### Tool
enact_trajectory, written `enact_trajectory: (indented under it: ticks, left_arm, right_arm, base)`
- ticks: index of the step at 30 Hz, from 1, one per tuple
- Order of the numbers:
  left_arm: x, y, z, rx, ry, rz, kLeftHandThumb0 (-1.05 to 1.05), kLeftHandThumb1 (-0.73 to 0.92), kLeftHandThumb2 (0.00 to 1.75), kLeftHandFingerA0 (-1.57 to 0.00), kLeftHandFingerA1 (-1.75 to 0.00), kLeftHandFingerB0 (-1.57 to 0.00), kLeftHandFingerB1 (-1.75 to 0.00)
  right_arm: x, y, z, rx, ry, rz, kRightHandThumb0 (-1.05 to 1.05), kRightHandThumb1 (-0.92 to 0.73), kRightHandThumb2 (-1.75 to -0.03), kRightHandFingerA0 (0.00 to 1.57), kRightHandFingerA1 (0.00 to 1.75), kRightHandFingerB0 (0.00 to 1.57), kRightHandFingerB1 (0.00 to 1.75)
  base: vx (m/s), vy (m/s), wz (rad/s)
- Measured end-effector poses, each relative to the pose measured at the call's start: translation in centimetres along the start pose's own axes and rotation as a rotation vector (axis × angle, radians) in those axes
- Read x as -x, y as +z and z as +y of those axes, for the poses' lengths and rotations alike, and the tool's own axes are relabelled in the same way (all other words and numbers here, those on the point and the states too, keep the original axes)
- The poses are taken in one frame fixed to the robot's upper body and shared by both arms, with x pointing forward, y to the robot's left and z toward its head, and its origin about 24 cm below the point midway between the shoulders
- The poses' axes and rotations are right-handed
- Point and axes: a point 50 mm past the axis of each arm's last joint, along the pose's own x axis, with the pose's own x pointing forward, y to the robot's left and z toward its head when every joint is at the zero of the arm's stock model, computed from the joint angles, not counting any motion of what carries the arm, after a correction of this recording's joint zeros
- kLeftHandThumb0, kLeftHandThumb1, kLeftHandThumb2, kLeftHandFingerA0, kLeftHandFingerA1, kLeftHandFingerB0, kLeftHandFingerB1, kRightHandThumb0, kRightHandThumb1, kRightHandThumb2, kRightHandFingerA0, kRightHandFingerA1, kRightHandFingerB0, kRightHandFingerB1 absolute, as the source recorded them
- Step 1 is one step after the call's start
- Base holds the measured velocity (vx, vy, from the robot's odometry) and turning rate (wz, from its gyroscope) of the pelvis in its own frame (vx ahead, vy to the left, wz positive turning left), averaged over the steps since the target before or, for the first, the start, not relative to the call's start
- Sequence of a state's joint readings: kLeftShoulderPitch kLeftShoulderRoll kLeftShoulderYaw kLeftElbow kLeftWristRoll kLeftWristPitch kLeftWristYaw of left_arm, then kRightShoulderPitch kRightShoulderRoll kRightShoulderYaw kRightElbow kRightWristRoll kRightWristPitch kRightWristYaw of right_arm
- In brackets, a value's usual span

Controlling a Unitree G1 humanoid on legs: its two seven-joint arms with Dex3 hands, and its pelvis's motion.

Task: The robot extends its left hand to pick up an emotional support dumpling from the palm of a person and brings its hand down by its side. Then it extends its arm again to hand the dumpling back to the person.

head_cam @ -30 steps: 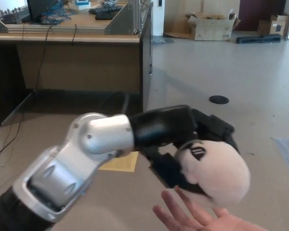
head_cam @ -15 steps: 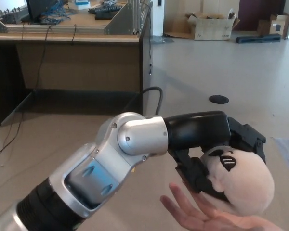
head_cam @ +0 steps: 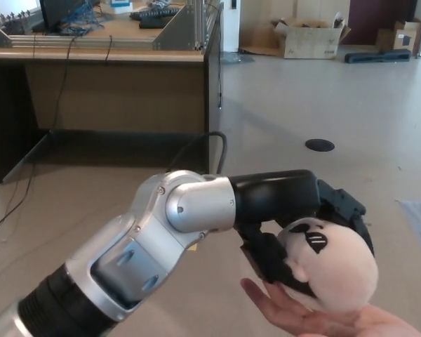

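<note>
Left hand: black three-fingered left hand (head_cam: 305, 225) reaches out at about 4 o'clock in the head view, its thick fingers (head_cam: 266, 256) wrapped around the plush, clamped on it from above and from the near side.
Arm: silver, rounded metal forearm (head_cam: 154, 242) runs from 7 o'clock up toward the middle, ending in a black wrist section just behind the hand.
Dumpling: round, cream-pink plush dumpling with a small black stitched face (head_cam: 333, 270) sits at 5 o'clock, gripped by the left hand and resting against the person's palm below it.
Person: open, upturned hand of a person (head_cam: 302, 316) shows at the bottom edge, around 5 o'clock, directly under the dumpling and touching it; fingers point toward 9 o'clock.
Right hand: out of sight.
Desk: dark brown wooden desk with a light top (head_cam: 105, 77) fills the 10 to 12 o'clock area, with metal frame pieces and cables on it.
Cable: black cable (head_cam: 209, 140) loops up just behind the arm, near the desk's corner.
Floor: pale, smooth floor (head_cam: 323, 98) spreads toward 2 o'clock, with a small black round disc (head_cam: 319, 145) lying on it, well apart from the hand.
Boxes: open brown cardboard box (head_cam: 305, 36) stands far back at 1 o'clock.
</note>
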State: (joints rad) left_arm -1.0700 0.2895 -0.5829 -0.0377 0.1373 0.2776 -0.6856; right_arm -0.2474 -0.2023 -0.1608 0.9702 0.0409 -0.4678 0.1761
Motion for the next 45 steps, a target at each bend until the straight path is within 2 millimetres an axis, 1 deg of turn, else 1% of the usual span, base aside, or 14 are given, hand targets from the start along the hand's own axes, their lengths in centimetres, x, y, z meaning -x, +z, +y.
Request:
enact_trajectory:
  ticks: [4,5,12,26,27,29,30,33,34,37,38,43,44,45]
  left_arm:
    - [0.3,-0.3,0.4,-0.024,-0.027,0.028,-0.83,0.52,0.56,-0.03,-0.28,0.0,-0.2]
    - [0.3,-0.3,0.5,-0.029,-0.032,0.031,-0.78,0.43,0.86,0.0,-0.14,0.0,-0.08]
    - [0.4,0.1,1.1,-0.055,-0.095,0.05,-0.84,0.47,0.88,0.0,-0.04,0.0,0.0]
    - [0.8,0.1,1.9,-0.012,-0.144,0.077,-0.76,0.42,0.84,0.0,-0.04,0.0,-0.01]
    - [1.0,0.1,2.1,-0.006,-0.141,0.075,-0.72,0.39,0.83,0.0,-0.07,0.0,-0.04]
    - [1.4,0.3,2.8,0.007,-0.124,0.067,-0.73,0.39,0.83,0.0,-0.04,0.0,-0.02]
    - [1.5,0.4,3.1,0.009,-0.116,0.064,-0.84,0.45,0.6,0.0,-0.1,0.0,-0.03]
    - [3.0,1.2,5.7,0.037,-0.047,0.031,-0.7,0.39,0.81,0.0,-0.07,0.0,-0.07]
    - [3.3,1.3,6.2,0.039,-0.036,0.027,-0.78,0.36,0.73,0.0,-0.09,0.0,-0.01]
    - [6.2,2.7,10.2,0.067,0.076,-0.024,-0.82,0.49,0.55,0.0,-0.16,0.0,-0.02]
    - [7.2,3.1,11.2,0.076,0.109,-0.039,-0.75,0.42,0.84,-0.01,-0.08,0.0,-0.03]
    - [12.3,3.7,15.0,0.113,0.259,-0.088,-0.73,0.42,0.84,-0.06,-0.21,0.0,-0.05]
    - [12.8,3.6,15.2,0.117,0.272,-0.09,-0.68,0.37,0.83,0.0,-0.22,0.0,-0.15]
    - [13.9,3.3,15.5,0.129,0.301,-0.094,-0.67,0.4,0.81,-0.03,-0.23,-0.04,-0.15]
  right_arm:
    - [-0.1,0.1,0.0,0.002,0.001,-0.001,-0.55,-0.6,-0.59,0.75,0.48,0.39,0.34]
    - [-0.1,0.1,0.0,0.003,0.001,-0.002,-0.56,-0.6,-0.58,0.81,0.51,0.39,0.34]
    - [-0.1,0.2,0.2,0.013,0.007,-0.01,-0.52,-0.59,-0.58,0.87,0.51,0.38,0.33]
    - [-0.1,0.3,0.3,0.024,0.013,-0.017,-0.56,-0.61,-0.59,0.72,0.46,0.38,0.33]
    - [-0.1,0.3,0.3,0.025,0.014,-0.017,-0.57,-0.5,-0.82,0.63,0.58,0.31,0.45]
    - [-0.1,0.3,0.3,0.025,0.014,-0.016,-0.56,-0.5,-0.82,0.59,0.57,0.31,0.45]
    - [-0.1,0.2,0.3,0.024,0.014,-0.015,-0.56,-0.5,-0.82,0.58,0.56,0.32,0.45]
    - [-0.2,0.3,0.2,0.02,0.011,-0.013,-0.57,-0.5,-0.82,0.57,0.56,0.33,0.45]
    - [-0.2,0.3,0.2,0.019,0.011,-0.012,-0.53,-0.61,-0.59,0.64,0.44,0.39,0.33]
    - [-0.4,0.5,0.2,0.014,0.008,-0.014,-0.53,-0.61,-0.59,0.64,0.44,0.38,0.33]
    - [-0.5,0.6,0.2,0.012,0.006,-0.015,-0.54,-0.61,-0.59,0.64,0.44,0.37,0.33]
    - [-0.6,0.6,0.1,0.006,0.004,-0.012,-0.55,-0.62,-0.59,0.65,0.44,0.4,0.33]
    - [-0.5,0.6,0.1,0.005,0.004,-0.011,-0.61,-0.5,-0.83,0.58,0.56,0.33,0.45]
    - [-0.5,0.6,0.1,0.005,0.003,-0.009,-0.56,-0.61,-0.59,0.64,0.45,0.4,0.33]
  base:
    - [0.0,0.0,0.0]
    - [0.0,0.0,0.0]
    - [0.0,0.0,0.0]
    - [0.0,0.0,0.0]
    - [0.0,0.0,0.0]
    - [0.0,0.0,0.0]
    - [0.0,0.0,0.0]
    - [0.0,0.0,0.0]
    - [0.0,0.0,0.0]
    - [0.0,0.0,0.0]
    - [0.0,0.0,0.0]
    - [0.0,0.0,0.0]
    - [0.0,0.0,0.0]
    - [0.0,0.0,0.0]
